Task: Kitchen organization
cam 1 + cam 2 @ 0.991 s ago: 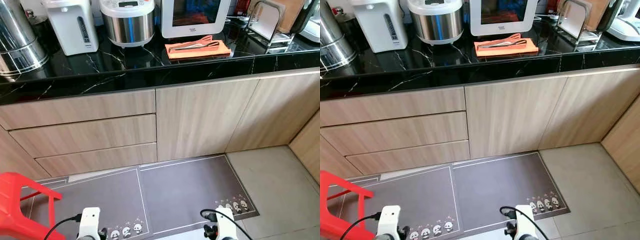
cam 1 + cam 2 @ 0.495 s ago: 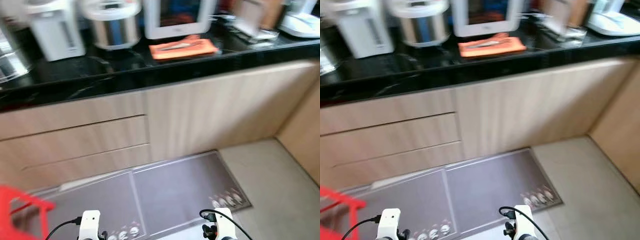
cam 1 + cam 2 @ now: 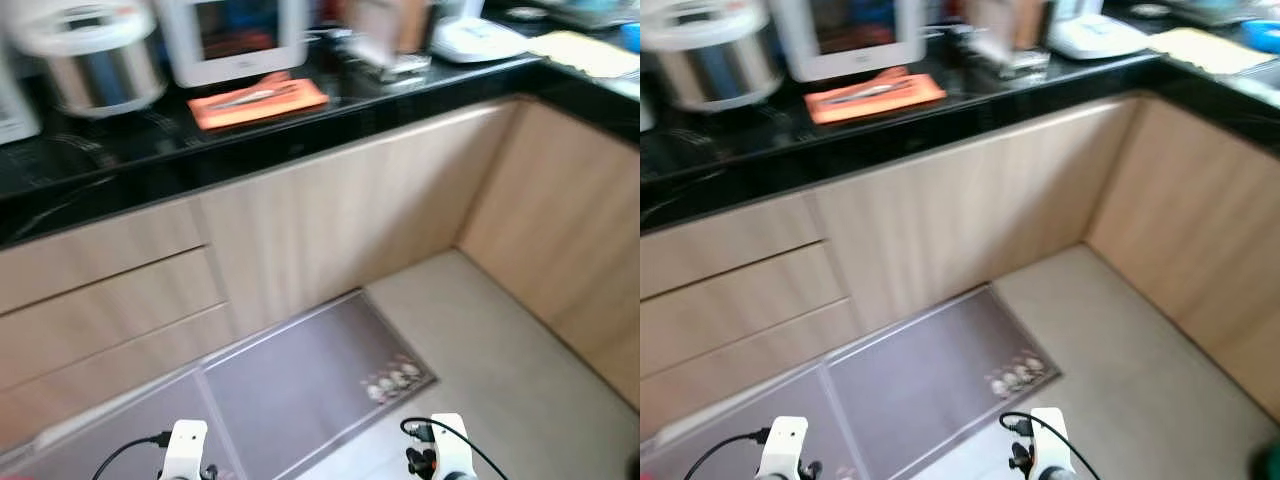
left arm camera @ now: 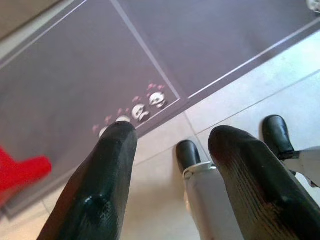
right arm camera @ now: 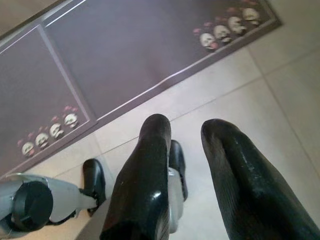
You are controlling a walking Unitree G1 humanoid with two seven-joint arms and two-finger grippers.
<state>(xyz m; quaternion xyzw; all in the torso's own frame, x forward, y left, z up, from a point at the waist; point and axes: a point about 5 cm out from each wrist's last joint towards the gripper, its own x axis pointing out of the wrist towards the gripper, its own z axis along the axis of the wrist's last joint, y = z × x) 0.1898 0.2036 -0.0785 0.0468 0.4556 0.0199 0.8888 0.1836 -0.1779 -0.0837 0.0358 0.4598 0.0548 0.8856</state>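
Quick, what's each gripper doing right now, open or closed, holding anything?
Left gripper: open, empty, hanging over the floor tiles.
Right gripper: open, empty, hanging over the floor tiles.

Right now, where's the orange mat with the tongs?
In the left eye view the orange mat lies on the black countertop toward the robot's left, right in front of the white oven, with the rice cooker on its left.

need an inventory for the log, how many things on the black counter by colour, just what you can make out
White: 4, water dispenser, rice cooker, framed appliance, flat item
Orange: 1, mat with tongs on it
Pale yellow: 1, cloth
Blue: 1, blurred item at the edge
Brown: 1, rack of boards
Total: at least 8, the picture is blurred
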